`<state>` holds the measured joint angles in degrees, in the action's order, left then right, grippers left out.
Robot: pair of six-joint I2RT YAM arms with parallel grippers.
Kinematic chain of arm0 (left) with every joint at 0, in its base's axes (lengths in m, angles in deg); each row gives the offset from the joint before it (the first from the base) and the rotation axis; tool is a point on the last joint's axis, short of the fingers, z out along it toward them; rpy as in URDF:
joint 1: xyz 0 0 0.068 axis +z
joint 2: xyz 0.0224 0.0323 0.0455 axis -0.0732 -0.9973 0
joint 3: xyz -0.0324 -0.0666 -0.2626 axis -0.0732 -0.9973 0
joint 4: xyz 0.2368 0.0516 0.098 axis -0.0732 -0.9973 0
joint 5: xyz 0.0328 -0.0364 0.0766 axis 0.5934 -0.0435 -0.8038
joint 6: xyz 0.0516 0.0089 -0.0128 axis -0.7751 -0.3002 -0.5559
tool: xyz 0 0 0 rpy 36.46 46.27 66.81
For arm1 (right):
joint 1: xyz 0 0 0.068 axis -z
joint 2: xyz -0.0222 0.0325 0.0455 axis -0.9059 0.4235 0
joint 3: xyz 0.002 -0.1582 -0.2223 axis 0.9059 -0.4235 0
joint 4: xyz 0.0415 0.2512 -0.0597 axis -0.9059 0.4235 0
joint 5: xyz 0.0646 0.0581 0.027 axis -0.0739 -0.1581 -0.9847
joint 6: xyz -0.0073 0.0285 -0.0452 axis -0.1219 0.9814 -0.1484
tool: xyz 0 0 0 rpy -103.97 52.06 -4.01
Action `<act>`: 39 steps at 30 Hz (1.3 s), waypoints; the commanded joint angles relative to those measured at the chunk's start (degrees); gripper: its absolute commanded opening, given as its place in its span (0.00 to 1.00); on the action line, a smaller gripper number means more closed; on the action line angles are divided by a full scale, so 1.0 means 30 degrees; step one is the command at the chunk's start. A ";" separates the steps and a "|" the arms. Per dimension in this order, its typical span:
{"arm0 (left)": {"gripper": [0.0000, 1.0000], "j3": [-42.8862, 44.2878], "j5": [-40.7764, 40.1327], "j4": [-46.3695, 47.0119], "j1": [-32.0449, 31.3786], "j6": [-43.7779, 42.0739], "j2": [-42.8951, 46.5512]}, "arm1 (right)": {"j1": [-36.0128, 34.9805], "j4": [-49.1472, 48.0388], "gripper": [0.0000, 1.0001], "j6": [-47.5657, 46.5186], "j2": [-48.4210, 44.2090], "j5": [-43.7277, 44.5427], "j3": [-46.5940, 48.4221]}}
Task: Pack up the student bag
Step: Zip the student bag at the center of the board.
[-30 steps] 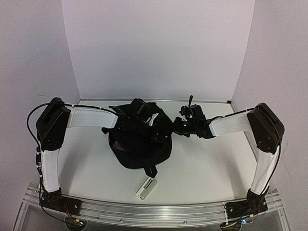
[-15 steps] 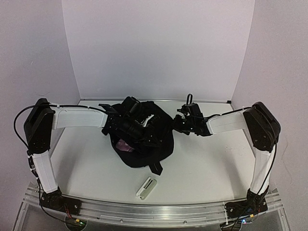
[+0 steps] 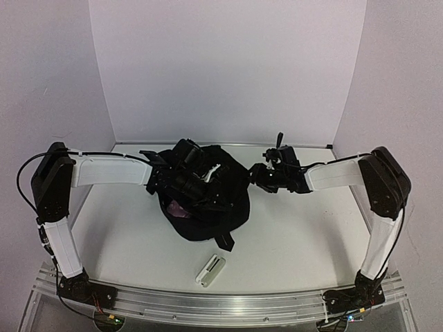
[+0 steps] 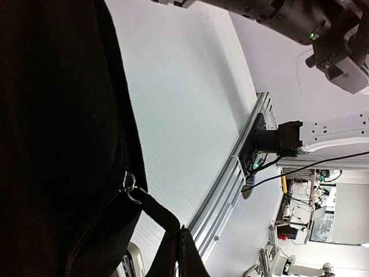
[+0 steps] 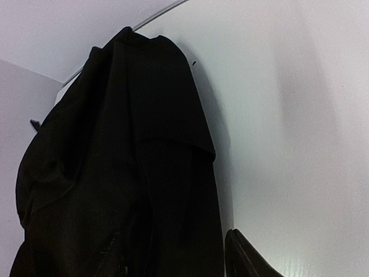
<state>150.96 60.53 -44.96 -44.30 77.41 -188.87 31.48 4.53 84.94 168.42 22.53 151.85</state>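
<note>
Two arms flank the black student bag point(image 3: 208, 207), which lies slumped mid-way across the table point(image 3: 304, 232). My left gripper point(image 3: 181, 173), at the bag's 11 o'clock, is clenched, apparently pinching its rim. My right gripper point(image 3: 264, 177) sits at 2 o'clock; I cannot tell whether it is released. The fabric looks soft and floppy, so I judge the rim or a strap point(image 3: 221, 242) the firmest hold.

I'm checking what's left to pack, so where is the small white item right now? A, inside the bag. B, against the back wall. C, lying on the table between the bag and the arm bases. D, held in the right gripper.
C: the top view shows the small white item lying on the table, apart from the student bag, on its near side towards the arm bases.
</note>
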 commanded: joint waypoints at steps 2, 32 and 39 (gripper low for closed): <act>0.00 0.1659 0.1585 0.2895 -0.0183 0.0846 0.0282 | -0.0079 -0.0439 0.58 0.0841 -0.4506 -0.2568 -0.3031; 0.00 0.3511 0.2426 0.0607 -0.0183 -0.0379 0.0317 | -0.2690 -0.3114 0.26 0.5373 -0.5729 -0.3546 -0.5430; 0.00 0.3469 0.2371 -0.1290 -0.0183 -0.1460 0.0574 | -0.2308 -0.3300 0.00 0.5463 -0.5649 -0.1635 -0.5569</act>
<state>158.49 63.39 -48.08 -44.36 76.59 -190.13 23.54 -3.36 101.31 151.20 12.51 133.84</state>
